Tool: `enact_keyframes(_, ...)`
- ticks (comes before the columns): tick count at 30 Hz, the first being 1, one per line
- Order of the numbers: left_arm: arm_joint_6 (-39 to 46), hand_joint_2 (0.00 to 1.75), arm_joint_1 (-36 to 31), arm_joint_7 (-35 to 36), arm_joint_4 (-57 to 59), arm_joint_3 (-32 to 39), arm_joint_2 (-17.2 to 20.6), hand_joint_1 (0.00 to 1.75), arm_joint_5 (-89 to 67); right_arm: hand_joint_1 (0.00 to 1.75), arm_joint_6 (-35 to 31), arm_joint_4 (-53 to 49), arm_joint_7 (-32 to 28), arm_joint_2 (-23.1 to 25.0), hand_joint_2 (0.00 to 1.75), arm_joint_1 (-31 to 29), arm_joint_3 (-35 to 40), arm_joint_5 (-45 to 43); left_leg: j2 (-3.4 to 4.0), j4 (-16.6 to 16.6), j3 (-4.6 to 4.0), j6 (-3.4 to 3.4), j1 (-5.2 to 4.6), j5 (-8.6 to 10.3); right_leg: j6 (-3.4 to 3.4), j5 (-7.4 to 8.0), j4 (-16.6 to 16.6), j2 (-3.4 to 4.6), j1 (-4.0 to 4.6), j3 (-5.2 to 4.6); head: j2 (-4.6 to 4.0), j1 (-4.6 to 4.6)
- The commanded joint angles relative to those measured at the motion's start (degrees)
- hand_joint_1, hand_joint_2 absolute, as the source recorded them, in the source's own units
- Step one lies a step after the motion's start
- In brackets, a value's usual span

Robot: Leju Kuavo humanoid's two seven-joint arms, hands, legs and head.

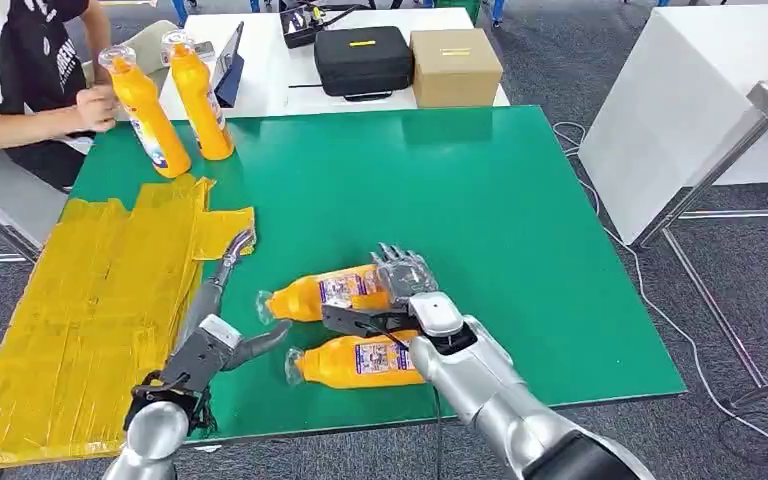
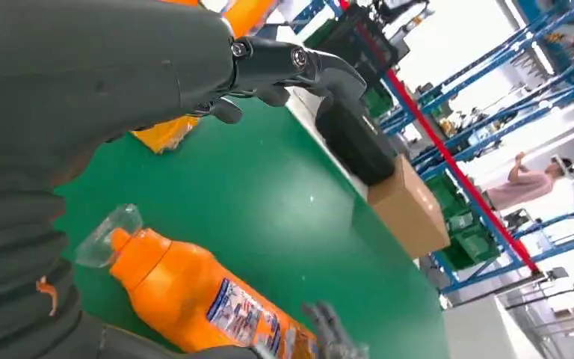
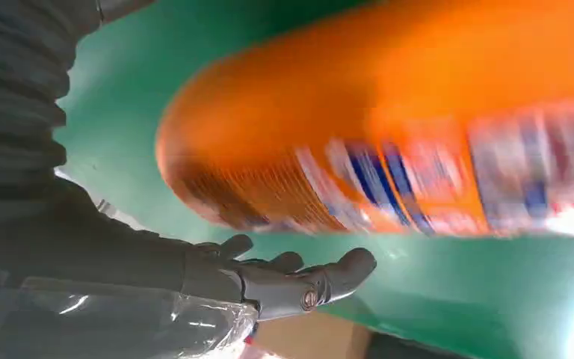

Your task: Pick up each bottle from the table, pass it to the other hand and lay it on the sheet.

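You had two bottles lying side by side near the table's [image 1: 520,230] front edge: the farther bottle [image 1: 325,292] under the right hand [image 1: 405,285], the nearer bottle [image 1: 355,362] just beside it. Left hand [image 1: 222,345] sat left of both. The sheet [image 1: 90,300] covered the table's left side. Two upright bottles [image 1: 175,100] stood behind the sheet, by a person's hand [image 1: 95,105].

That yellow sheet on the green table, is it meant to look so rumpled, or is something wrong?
The yellow sheet is patched from wrinkled strips and hangs off the green table at its left edge, with one corner flap sticking out. That looks untidy, not damaged. Nothing is spilled: two bottles lie on their sides, capped.
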Motion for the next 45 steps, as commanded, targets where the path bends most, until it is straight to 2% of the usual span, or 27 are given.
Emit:
enact_keyframes(1,-0.5,1.75,0.0,-0.3,-4.9,2.2,0.9,0.0,2.9,0.0,-0.9,12.5,-0.8,1.3,1.75,-5.2,-3.2,-0.1,-0.05,0.0,0.11,-0.12,0.02,-0.07,-0.03,-0.06,0.0,0.13,-0.01,0.1,-0.02,0.0)
enact_keyframes(16,-0.6,1.75,-1.0,-1.3,-2.8,-0.2,1.5,0.0,3.9,0.0,-0.2,17.9,-0.3,0.6,1.75,-6.6,-5.8,-0.8,-0.19,-0.1,0.22,-0.14,0.01,-0.06,-0.04,-0.08,-0.1,0.04,-0.03,0.23,0.0,0.0)
enact_keyframes(17,-0.3,1.75,-1.3,-1.4,-2.3,-0.4,1.5,0.0,4.0,0.37,-0.5,18.8,-0.2,0.6,1.75,-6.9,-6.0,-0.5,-0.19,-0.1,0.16,-0.1,0.01,-0.02,-0.03,-0.06,-0.1,-0.02,-0.02,0.18,0.0,0.0)
enact_keyframes(18,0.0,1.75,-1.3,-1.4,-2.2,-0.5,1.6,0.0,4.2,1.47,-0.7,19.3,-0.3,0.7,1.75,-7.1,-6.2,-0.3,-0.15,0.0,0.13,-0.07,0.01,-0.01,-0.02,-0.03,-0.1,-0.04,-0.01,0.13,0.0,0.0)
enact_keyframes(19,0.1,1.75,-1.2,-1.4,-2.2,-0.5,1.6,0.0,4.3,1.64,-0.7,19.4,-0.3,0.6,1.75,-7.1,-6.2,-0.3,-0.24,-0.1,0.21,-0.13,0.02,-0.03,-0.04,-0.07,-0.1,-0.03,-0.02,0.22,-0.02,0.0)
enact_keyframes(20,0.3,1.75,-1.0,-1.4,-2.4,-0.4,1.7,0.0,4.3,1.71,-0.9,19.7,-0.4,0.7,1.75,-7.2,-6.3,-0.1,-0.27,-0.1,0.24,-0.14,0.02,-0.04,-0.04,-0.08,-0.1,-0.04,-0.02,0.26,-0.02,0.0)
enact_keyframes(28,0.6,1.75,0.5,-1.4,-3.6,0.5,1.7,0.0,4.4,1.75,-4.5,19.1,-0.5,1.9,1.75,-7.3,-6.8,1.0,-0.13,-0.1,0.32,-0.15,0.01,-0.05,-0.05,-0.07,-0.1,0.09,-0.03,0.3,-0.02,0.0)
enact_keyframes(35,1.3,1.75,1.4,-1.2,-4.4,1.5,1.1,0.0,3.5,1.75,-17.2,9.9,-5.1,2.7,1.75,-3.0,-11.5,-1.3,-0.17,-0.1,0.32,-0.17,0.02,-0.09,-0.05,-0.11,-0.1,0.08,-0.02,0.31,-0.02,0.0)
enact_keyframes(41,1.3,1.75,1.4,-1.2,-4.4,1.5,1.1,0.0,3.5,1.75,-17.2,9.9,-5.1,2.7,1.75,-3.0,-11.5,-1.3,-0.11,0.0,0.11,-0.12,0.02,-0.06,-0.04,-0.07,0.0,0.07,0.0,0.1,-0.02,0.0)
enact_keyframes(44,0.8,1.75,2.1,-1.0,-5.2,2.0,1.1,0.0,4.1,1.75,-27.0,1.5,-13.8,4.0,1.75,1.2,-16.1,-9.3,-0.14,0.0,0.15,-0.14,0.02,-0.08,-0.04,-0.09,0.0,0.09,-0.02,0.13,-0.02,0.0)
enact_keyframes(45,-2.4,1.75,2.1,-0.5,-5.2,2.4,1.1,0.0,8.3,1.75,-29.2,-2.7,-17.2,4.4,1.75,3.3,-16.4,-13.2,-0.05,0.0,0.02,-0.07,0.02,-0.03,-0.02,-0.03,0.0,0.06,0.0,0.01,-0.02,0.0)
